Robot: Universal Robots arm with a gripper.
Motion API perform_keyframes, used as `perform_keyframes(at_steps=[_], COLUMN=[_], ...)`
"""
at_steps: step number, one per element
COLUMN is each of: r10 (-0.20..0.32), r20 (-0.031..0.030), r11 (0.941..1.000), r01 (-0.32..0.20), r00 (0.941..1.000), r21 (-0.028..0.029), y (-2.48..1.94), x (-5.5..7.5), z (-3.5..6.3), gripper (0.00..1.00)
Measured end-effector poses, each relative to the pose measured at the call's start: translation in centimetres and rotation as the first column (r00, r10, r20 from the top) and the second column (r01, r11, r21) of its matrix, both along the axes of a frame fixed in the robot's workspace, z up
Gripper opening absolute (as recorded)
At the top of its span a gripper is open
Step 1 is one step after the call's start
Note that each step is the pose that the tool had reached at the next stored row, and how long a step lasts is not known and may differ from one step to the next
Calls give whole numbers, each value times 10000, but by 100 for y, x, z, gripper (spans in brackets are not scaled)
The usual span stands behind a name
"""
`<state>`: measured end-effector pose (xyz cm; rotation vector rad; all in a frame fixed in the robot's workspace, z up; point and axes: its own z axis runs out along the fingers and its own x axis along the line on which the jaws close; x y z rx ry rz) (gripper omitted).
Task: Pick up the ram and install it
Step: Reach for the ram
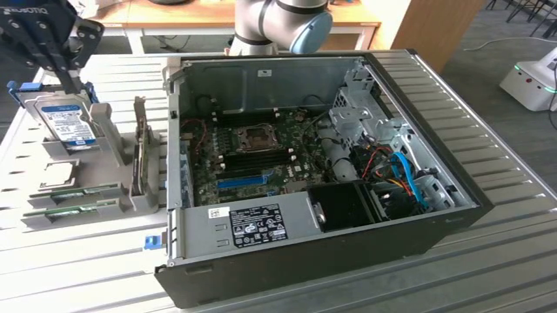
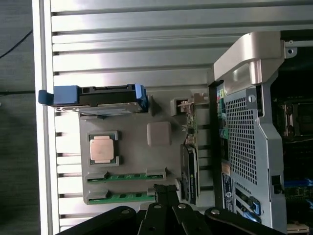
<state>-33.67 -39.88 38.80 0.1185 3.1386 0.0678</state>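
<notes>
The gripper (image 2: 166,192), jaws pressed together, is held above the grey holder (image 2: 132,156), where the ram (image 2: 124,197) (one of two sticks) is seated.

Robot lab: open PC case (image 1: 304,257) on slatted bench (image 1: 509,251), desks (image 1: 174,14) behind.

Tool (image 1: 62,68) cropped by exterior view's edge. Ram sticks (image 2: 128,176) sit part-hidden in holder (image 2: 159,133) slots; surface detail too small to tell.
</notes>
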Motion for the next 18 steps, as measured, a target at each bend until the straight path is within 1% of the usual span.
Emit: perform_keyframes(at_steps=[12,18], r10=[0,1], r20=[-69,-101], r11=[10000,10000], r01=[0,-1], r00=[10000,9999], r21=[1,1], y=[0,0], x=[-286,-378], z=[-18,-24], gripper=[10,10])
